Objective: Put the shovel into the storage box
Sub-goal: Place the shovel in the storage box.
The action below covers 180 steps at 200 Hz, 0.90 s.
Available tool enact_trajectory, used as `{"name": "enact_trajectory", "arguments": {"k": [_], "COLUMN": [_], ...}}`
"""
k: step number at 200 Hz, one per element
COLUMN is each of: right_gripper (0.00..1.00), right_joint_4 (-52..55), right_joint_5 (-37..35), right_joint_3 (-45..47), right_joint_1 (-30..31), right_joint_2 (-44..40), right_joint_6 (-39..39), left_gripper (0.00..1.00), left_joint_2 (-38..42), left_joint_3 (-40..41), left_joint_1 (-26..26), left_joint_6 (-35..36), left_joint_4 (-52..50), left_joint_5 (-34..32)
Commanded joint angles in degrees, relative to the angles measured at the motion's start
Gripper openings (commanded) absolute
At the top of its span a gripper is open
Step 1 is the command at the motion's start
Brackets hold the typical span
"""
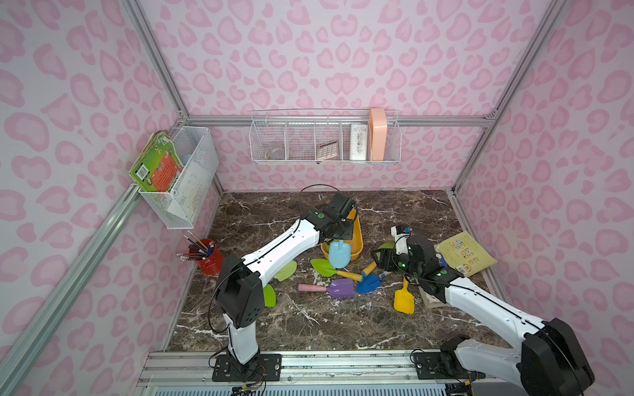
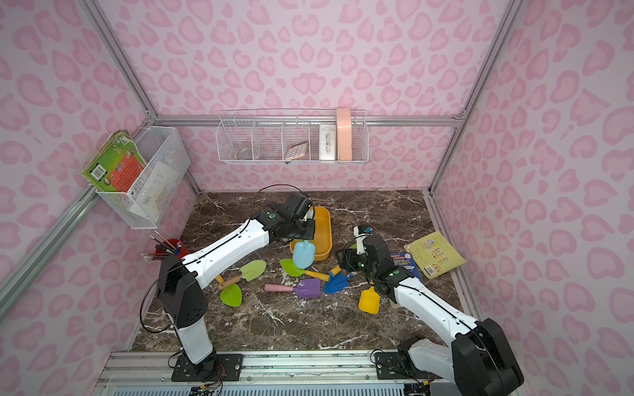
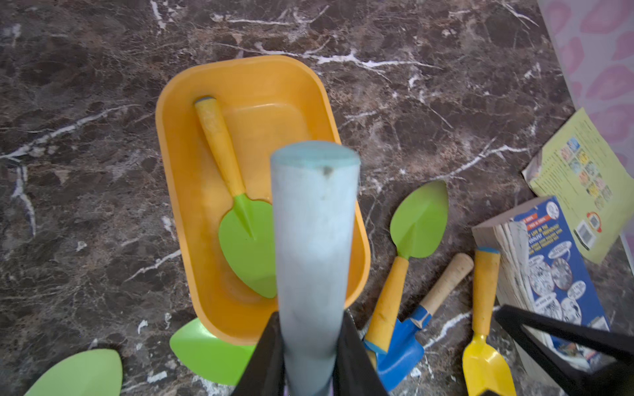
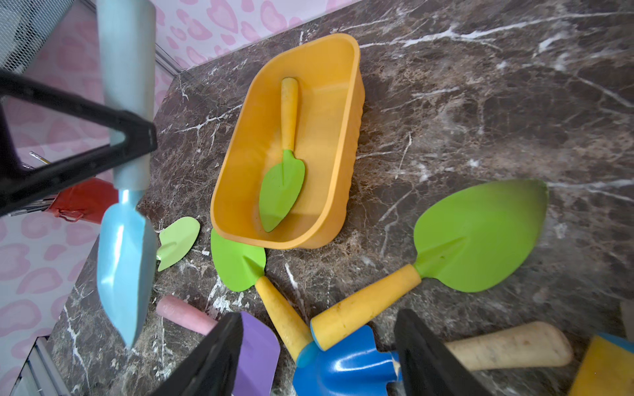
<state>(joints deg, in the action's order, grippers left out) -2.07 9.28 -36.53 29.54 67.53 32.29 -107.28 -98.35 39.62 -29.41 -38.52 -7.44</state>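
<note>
The left gripper is clamped on the pale handle of the light blue shovel, whose blade hangs down at the near end of the storage box. I'd say it's lifted clear so it can pass the rim and lie beside the green shovel already inside. The right gripper hovers with jaws apart above the blue shovel in the loose pile, holding nothing, probably lined up for its turn.
</note>
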Motion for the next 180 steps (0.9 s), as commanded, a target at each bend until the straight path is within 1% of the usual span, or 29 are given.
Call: {"name": "enact_trajectory", "arguments": {"k": [1, 32, 44, 76, 126, 180], "right_gripper": [0.73, 0.73, 0.73, 0.73, 0.73, 0.73], "right_joint_4": [-1.4, -1.1, -1.0, -1.0, -1.2, -1.0], "right_joint_5": [-0.1, -0.6, -0.8, -1.2, -1.0, -1.0], "right_joint_3": [-0.6, -0.6, -0.6, -0.7, -0.6, -0.4], "right_joint_1": [0.1, 0.2, 0.2, 0.1, -0.2, -0.4], "right_joint_2": [0.2, 0.1, 0.2, 0.5, 1.5, 1.8], "right_joint_6": [-0.6, -0.6, -0.6, -0.7, -0.7, -0.6], "left_gripper": [0.13, 0.13, 0.13, 0.14, 0.15, 0.17], "left_joint_2": [-3.7, -10.5, -13.0, -18.1, -22.4, -24.6], "left_joint_3": [-4.4, -12.0, -14.3, -17.1, -16.0, -14.0], "left_joint_1": [-1.5, -3.5, -4.2, -5.1, -5.9, -6.8], "left_joint_6": [1.3, 1.7, 1.3, 1.5, 2.8, 0.6], "left_joint_4": [-0.8, -1.2, -1.2, -0.1, 2.3, 4.1], "left_joint_5": [-2.0, -3.6, -3.2, -4.3, -6.4, -6.5]}}
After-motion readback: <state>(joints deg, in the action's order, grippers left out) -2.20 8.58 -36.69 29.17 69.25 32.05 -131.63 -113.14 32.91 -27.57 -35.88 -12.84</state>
